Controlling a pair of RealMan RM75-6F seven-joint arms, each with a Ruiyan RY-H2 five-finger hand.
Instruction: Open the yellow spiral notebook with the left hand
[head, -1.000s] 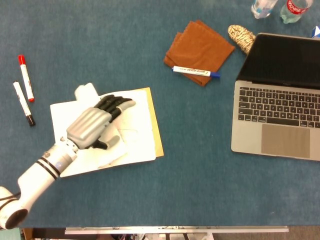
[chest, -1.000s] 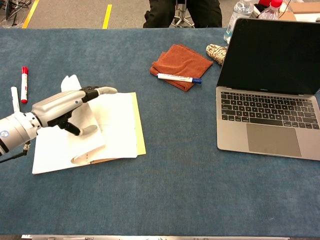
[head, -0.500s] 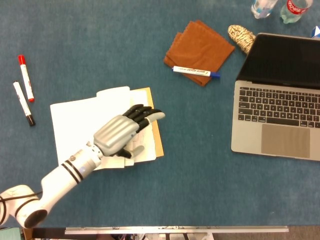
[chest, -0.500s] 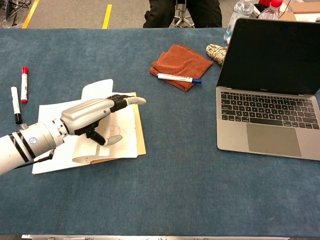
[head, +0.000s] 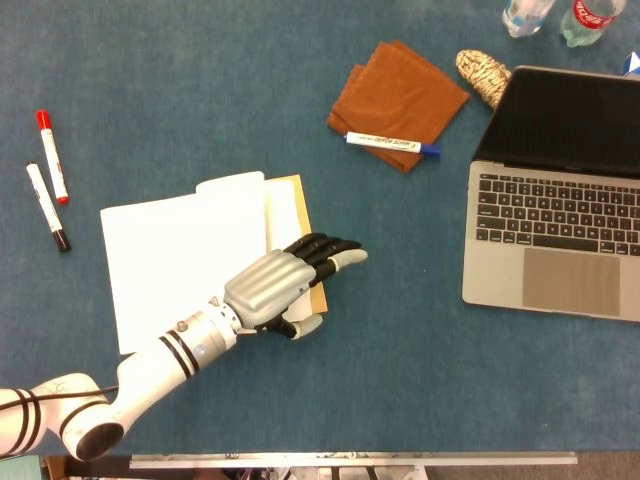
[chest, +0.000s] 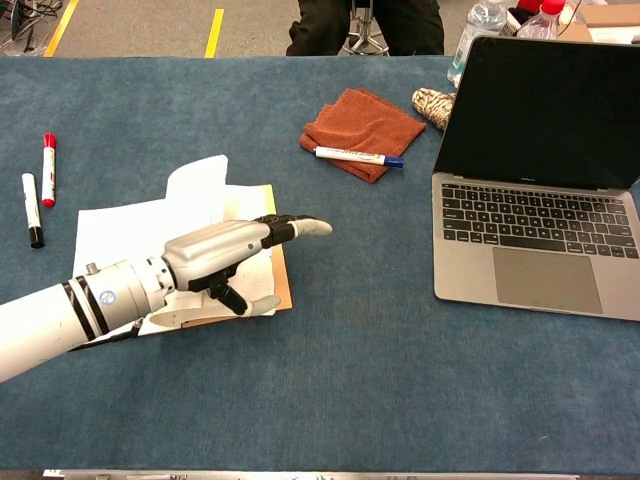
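The yellow spiral notebook (head: 170, 250) (chest: 120, 225) lies open at the table's left, its white pages facing up. A tan-yellow strip of cover (head: 296, 196) shows along its right side. One leaf (chest: 195, 180) curls up at the far edge. My left hand (head: 282, 286) (chest: 228, 250) hovers over the notebook's near right corner. Its fingers are stretched out flat toward the right, past the cover's edge, and its thumb hangs below. I see nothing held in it. The right hand is in neither view.
A red marker (head: 52, 155) and a black-tipped one (head: 47, 207) lie left of the notebook. A brown cloth (head: 398, 90) with a white marker (head: 392, 144) lies at mid-back. An open laptop (head: 560, 200) sits right, with bottles (head: 525, 15) and a woven object (head: 483, 72) behind it.
My left hand has slid right, from on top of the pages to the notebook's right edge. The pages it lifted now lie flatter, spread to the right.
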